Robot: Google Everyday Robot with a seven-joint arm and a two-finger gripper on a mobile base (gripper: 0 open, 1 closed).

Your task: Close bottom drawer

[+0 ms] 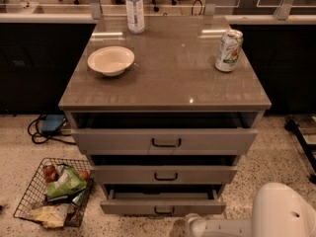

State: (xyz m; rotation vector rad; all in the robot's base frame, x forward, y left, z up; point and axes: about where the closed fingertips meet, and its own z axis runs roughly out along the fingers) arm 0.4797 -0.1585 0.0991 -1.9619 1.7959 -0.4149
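The bottom drawer (129, 207) sits at the foot of the cabinet (163, 83), pulled out a little, with a strip of its tray showing behind the front. The claw (193, 223) hangs low at the picture's bottom edge, just before the drawer front and right of its black handle (164, 211). Whether it is spread or pressed together cannot be told. Closing well likely calls for a level push near the front's middle, straight in, so the drawer does not skew.

Three drawers (165, 142); one bowl (110, 60); one bottle (134, 7); one can (229, 50); one basket (34, 194); one gripper (193, 222), near bottom drawer (163, 208).
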